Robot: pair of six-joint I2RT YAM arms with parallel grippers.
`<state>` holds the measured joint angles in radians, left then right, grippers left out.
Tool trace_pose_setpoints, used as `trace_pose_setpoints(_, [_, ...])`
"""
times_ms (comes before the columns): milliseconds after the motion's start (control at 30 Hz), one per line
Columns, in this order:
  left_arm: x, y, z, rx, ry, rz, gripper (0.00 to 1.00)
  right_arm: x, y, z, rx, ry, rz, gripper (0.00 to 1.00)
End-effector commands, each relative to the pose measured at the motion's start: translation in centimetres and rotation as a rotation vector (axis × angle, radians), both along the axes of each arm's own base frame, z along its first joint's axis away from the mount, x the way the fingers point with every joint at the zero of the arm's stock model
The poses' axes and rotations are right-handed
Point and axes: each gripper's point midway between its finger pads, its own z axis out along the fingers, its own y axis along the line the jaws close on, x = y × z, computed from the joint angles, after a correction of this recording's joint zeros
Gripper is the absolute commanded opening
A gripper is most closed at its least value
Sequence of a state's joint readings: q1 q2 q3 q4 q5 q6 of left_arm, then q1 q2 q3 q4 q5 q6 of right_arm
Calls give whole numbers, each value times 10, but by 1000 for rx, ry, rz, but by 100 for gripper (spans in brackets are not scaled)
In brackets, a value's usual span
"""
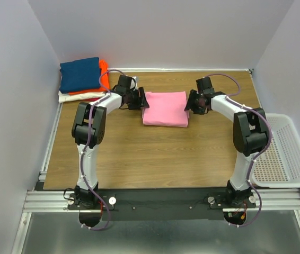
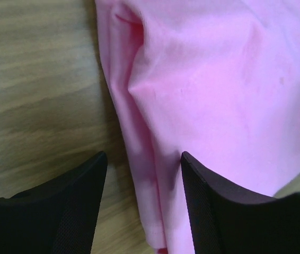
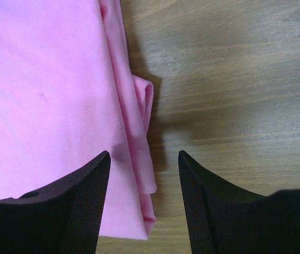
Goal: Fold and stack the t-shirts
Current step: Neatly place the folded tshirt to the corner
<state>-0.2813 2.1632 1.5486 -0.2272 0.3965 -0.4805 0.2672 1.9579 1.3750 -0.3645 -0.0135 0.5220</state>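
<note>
A folded pink t-shirt point(image 1: 165, 108) lies flat at the middle back of the table. My left gripper point(image 1: 142, 100) sits at its left edge, open, its jaws astride the folded edge point(image 2: 144, 174) without closing on it. At the shirt's right edge, my right gripper point(image 1: 189, 103) is open too, and the layered pink edge point(image 3: 139, 159) lies between its jaws. A stack of folded t-shirts rests in the back left corner: navy blue point(image 1: 79, 74) on top, orange point(image 1: 103, 72) under it, white point(image 1: 70, 97) lower, a sliver of red at the bottom.
A white mesh basket point(image 1: 282, 153) hangs off the table's right side. Walls close in the table at the back and both sides. Bare wood point(image 1: 155, 153) lies between the pink shirt and the arm bases.
</note>
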Motion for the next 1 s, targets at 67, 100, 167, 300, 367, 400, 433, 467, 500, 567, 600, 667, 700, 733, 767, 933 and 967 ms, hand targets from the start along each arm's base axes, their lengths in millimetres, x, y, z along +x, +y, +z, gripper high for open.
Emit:
trace_pose_setpoints(67, [-7, -1, -34, 99, 57, -8, 63, -1, 4, -14, 2, 12, 20, 61])
trace_pose_setpoints(100, [-9, -2, -38, 110, 69, -11, 62, -1, 5, -15, 6, 15, 21, 61])
trace_pose_setpoints(167, [-12, -2, -47, 146, 88, -7, 60, -1, 7, -17, 18, 18, 21, 61])
trace_pose_setpoints(300, [-17, -3, -60, 197, 102, -3, 52, 1, 12, -19, 38, 19, 29, 61])
trace_pose_setpoints(367, [-20, -6, -66, 215, 114, -6, 49, 1, 15, -19, 54, 22, 31, 61])
trace_pose_setpoints(400, [-22, -10, -68, 225, 115, -11, 48, 2, 16, -19, 59, 22, 34, 61])
trace_pose_setpoints(433, [-22, -13, -70, 229, 117, -18, 42, 2, 17, -20, 64, 24, 38, 61])
trace_pose_setpoints(467, [-21, -15, -71, 236, 118, -20, 40, 2, 19, -19, 71, 24, 43, 61])
trace_pose_setpoints(500, [-24, -18, -73, 257, 120, -24, 35, 2, 20, -20, 75, 27, 44, 61])
trace_pose_setpoints(567, [-21, -18, -73, 283, 120, -20, 21, 1, 21, -21, 81, 32, 42, 61])
trace_pose_setpoints(600, [-17, -14, -72, 309, 113, -3, 12, 0, 21, -20, 83, 33, 41, 61])
trace_pose_setpoints(667, [-6, -11, -65, 340, 83, 15, 0, -2, 22, -15, 88, 25, 40, 61])
trace_pose_setpoints(700, [-6, -6, -64, 373, 92, 25, 0, -2, 21, -12, 91, 20, 34, 61])
trace_pose_setpoints(733, [3, 7, -62, 442, 66, 62, 0, -5, 20, -3, 94, 5, 34, 61])
trace_pose_setpoints(767, [16, 11, -51, 469, 32, 83, 0, -7, 19, 0, 97, 0, 28, 61])
trace_pose_setpoints(933, [47, 53, -19, 665, -48, 187, 0, -21, 17, 23, 115, -33, 28, 61])
trace_pose_setpoints(967, [55, 57, -10, 690, -75, 198, 0, -26, 16, 27, 118, -38, 28, 61])
